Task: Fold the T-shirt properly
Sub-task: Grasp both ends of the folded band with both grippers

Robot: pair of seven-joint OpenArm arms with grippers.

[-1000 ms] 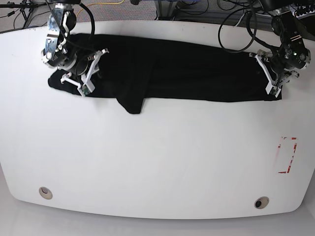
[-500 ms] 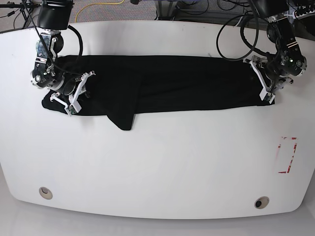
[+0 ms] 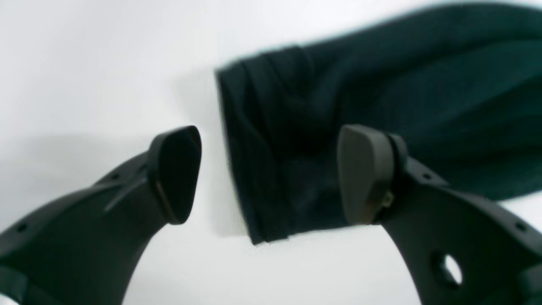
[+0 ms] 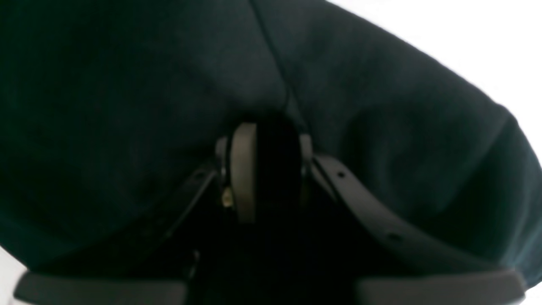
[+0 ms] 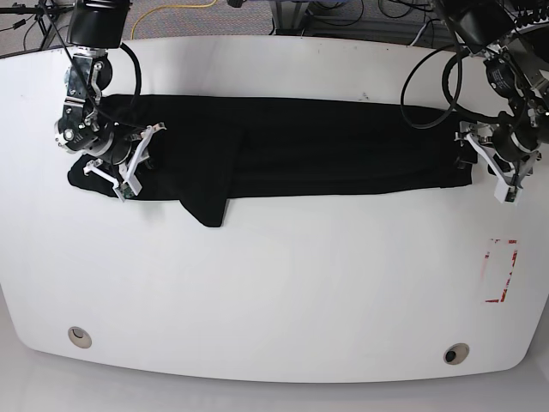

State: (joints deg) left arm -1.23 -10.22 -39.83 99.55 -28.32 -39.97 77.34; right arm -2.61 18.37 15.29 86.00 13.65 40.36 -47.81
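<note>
In the base view, the T-shirt (image 5: 292, 153) lies as a long black band across the far half of the white table (image 5: 274, 283), lower toward the near edge than a second ago, when it sat closer to the far edge; a folded flap (image 5: 208, 209) hangs from its near edge toward the table's middle. The left gripper (image 5: 496, 165), which a moment ago stood over the shirt's end, now sits off the cloth toward the table's side edge, its white fingers spread and nothing between them. The right gripper (image 5: 127, 163) at the band's other end has drifted with the cloth toward the opposite side edge and remains pressed into it. The near half of the table is bare white, with two round grommets (image 5: 80, 336) close to the near edge and a red-marked rectangle (image 5: 500, 270) toward the near corner on the left arm's side; cables and floor show beyond the far edge. In the left wrist view, the left gripper (image 3: 266, 173) stands wide apart above the folded end of the T-shirt (image 3: 381, 110), one pad over white table (image 3: 84, 63), the other over cloth, neither gripping. In the right wrist view, the right gripper (image 4: 266, 169) is pinched on dark T-shirt (image 4: 127, 106) fabric that fills nearly the whole frame, with a strip of table (image 4: 465, 42) at the upper corner.
</note>
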